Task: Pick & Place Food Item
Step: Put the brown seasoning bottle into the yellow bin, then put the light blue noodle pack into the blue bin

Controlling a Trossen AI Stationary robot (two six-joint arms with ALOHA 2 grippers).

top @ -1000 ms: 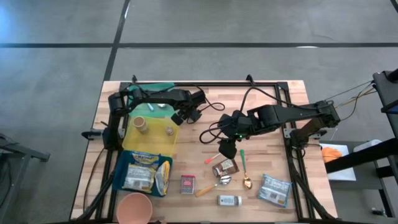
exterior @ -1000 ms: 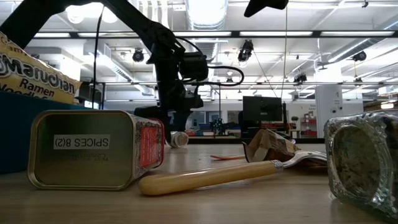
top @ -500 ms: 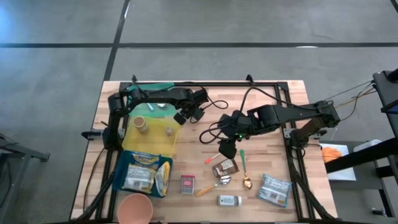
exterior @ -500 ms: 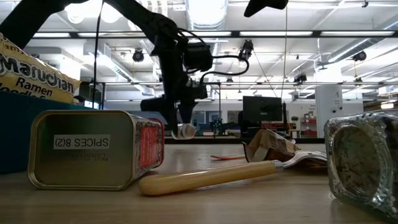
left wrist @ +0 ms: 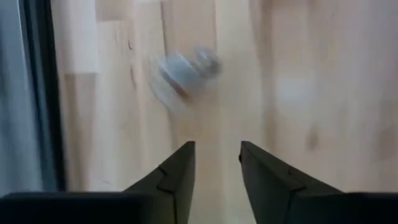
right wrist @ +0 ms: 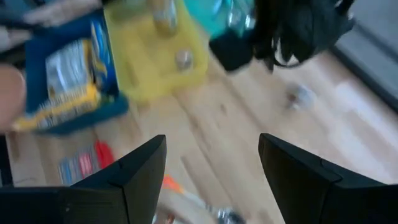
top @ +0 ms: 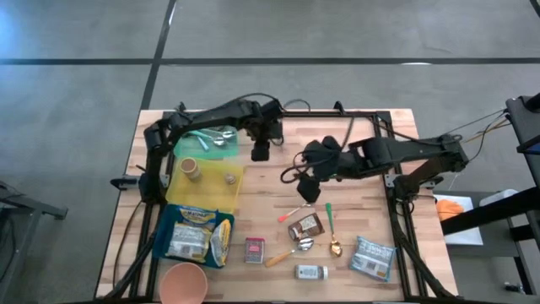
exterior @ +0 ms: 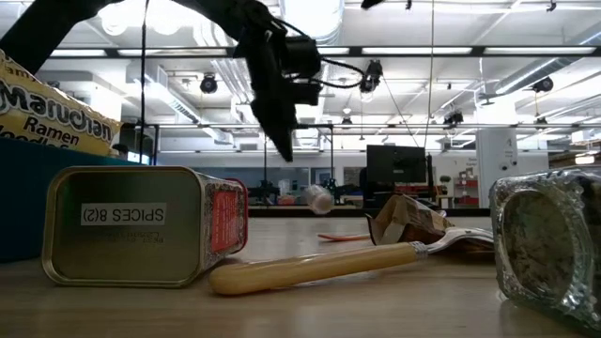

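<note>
Your high view looks straight down on the whole table (top: 270, 169), floor around it. Your low view sits at table-top level right beside the spice tin (exterior: 146, 225), facing level across the boards into the room. The tin appears in the high view too (top: 254, 250), near that camera's front edge. Your left wrist view looks closely down at boards and a small blurred object, away from the tin. Your right wrist view looks from higher across the table toward the tin (right wrist: 81, 163).
</note>
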